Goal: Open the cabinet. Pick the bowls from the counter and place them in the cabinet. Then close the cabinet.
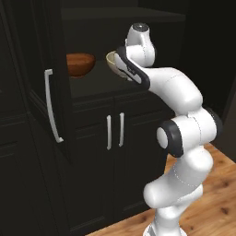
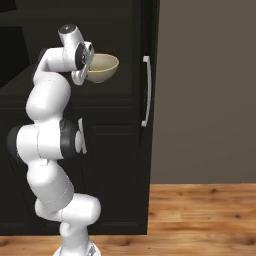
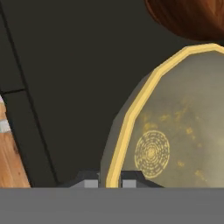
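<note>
The cabinet (image 1: 50, 55) stands open, its left door swung out with its long white handle (image 1: 51, 107). The reddish-brown bowl (image 1: 80, 64) sits on the dark inner shelf and also shows at the top of the hand view (image 3: 192, 17). My gripper (image 3: 109, 183) is shut on the yellowish rim of the cream bowl (image 3: 175, 131), one fingertip on each side of the rim. That cream bowl (image 1: 113, 61) (image 2: 102, 67) hangs at shelf height, just right of the brown bowl. Whether it touches the shelf I cannot tell.
Below the shelf are two lower black doors with short white handles (image 1: 115, 131). The cabinet's right door (image 2: 145, 150) stands edge-on with its bar handle (image 2: 146, 91), right of the held bowl. Wooden floor (image 2: 200, 215) lies to the right.
</note>
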